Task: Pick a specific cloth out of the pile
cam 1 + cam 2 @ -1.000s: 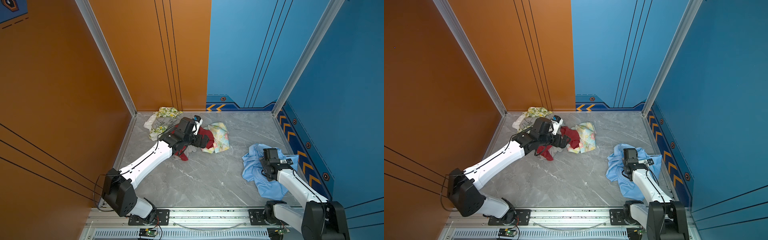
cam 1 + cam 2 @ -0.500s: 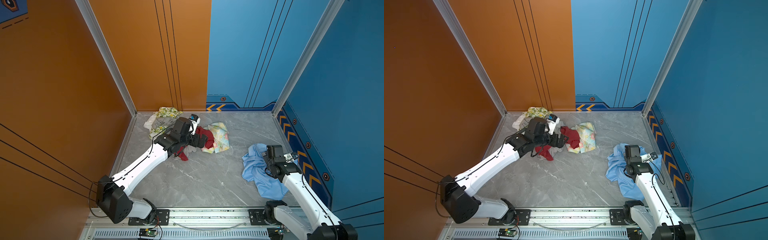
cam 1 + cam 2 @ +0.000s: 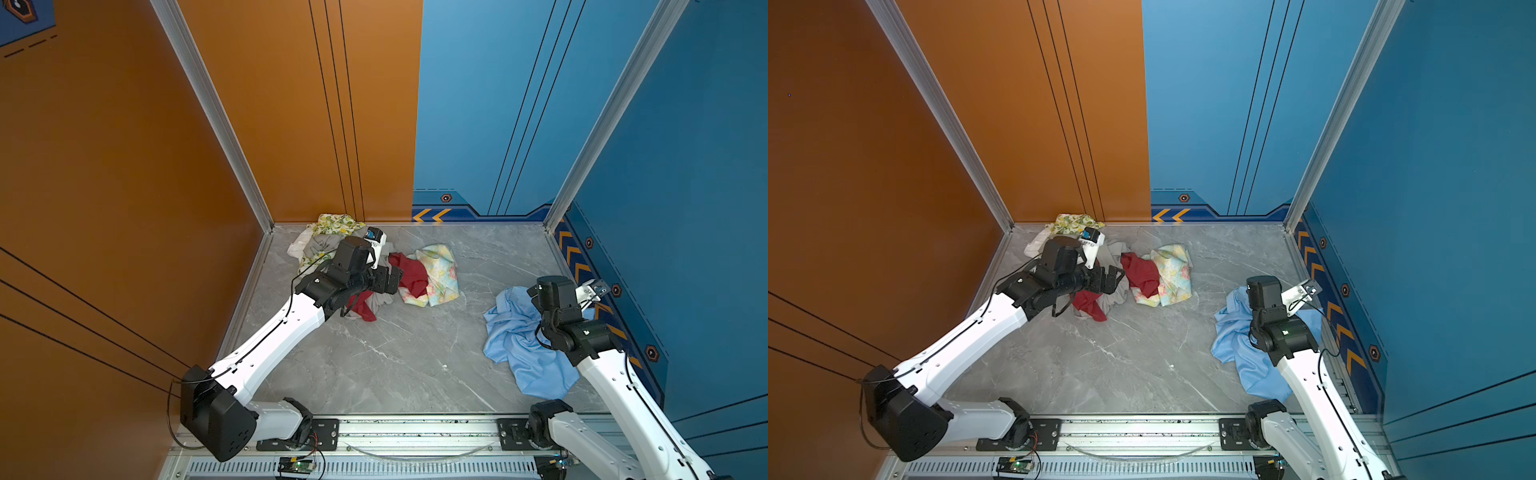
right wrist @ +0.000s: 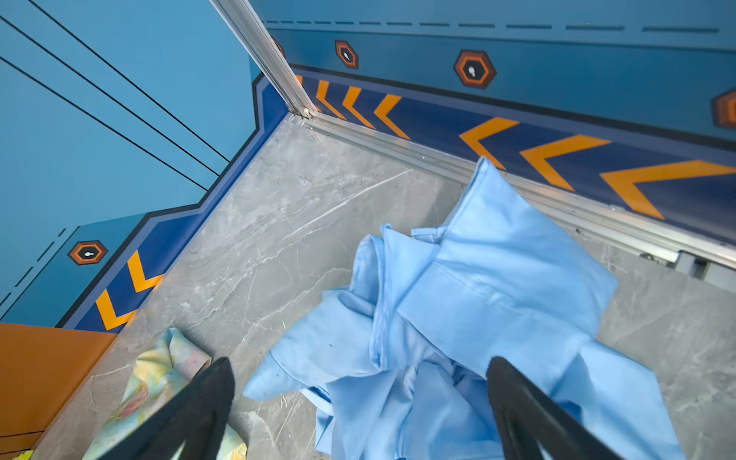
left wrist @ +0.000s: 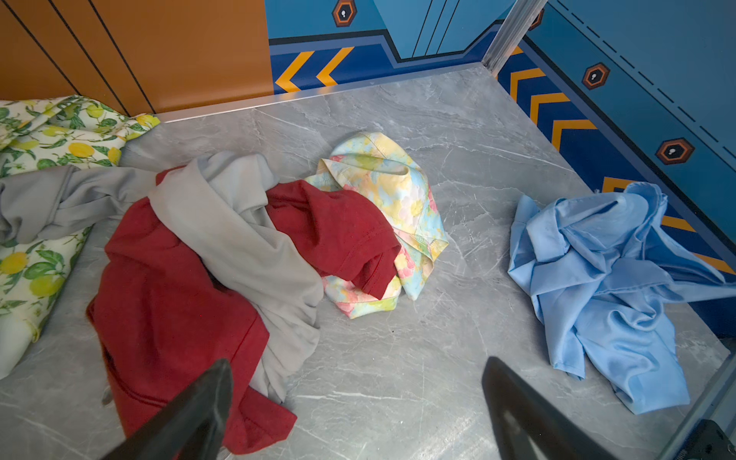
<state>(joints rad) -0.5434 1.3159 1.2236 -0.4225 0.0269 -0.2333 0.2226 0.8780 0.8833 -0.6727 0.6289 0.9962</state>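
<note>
The cloth [image 3: 523, 340] [image 3: 1237, 336], plain light blue and crumpled, lies alone on the grey floor at the right, apart from the pile [image 3: 409, 274] [image 3: 1142, 274]. My right gripper [image 4: 360, 360] hangs open just above it, and blue folds [image 4: 478, 286] show between and beyond its black fingers, which pinch nothing. My left gripper [image 5: 357, 362] [image 3: 390, 280] stands open over the pile's near edge. One finger is above the dark red garment [image 5: 179, 298], and bare floor lies between the jaws. The blue cloth [image 5: 609, 271] shows far off in the left wrist view.
The pile holds a grey garment [image 5: 239, 239], a lemon-print cloth [image 5: 47, 139] by the orange wall and a pastel floral cloth [image 5: 394, 199] [image 4: 159, 374] at its right side. The blue wall with orange chevrons [image 3: 582, 266] runs close beside the cloth. A metal rail [image 3: 415, 432] borders the front.
My right gripper has risen and drawn back above the blue cloth, its jaws a little wider. The left arm has pulled back slightly toward the left over the pile.
</note>
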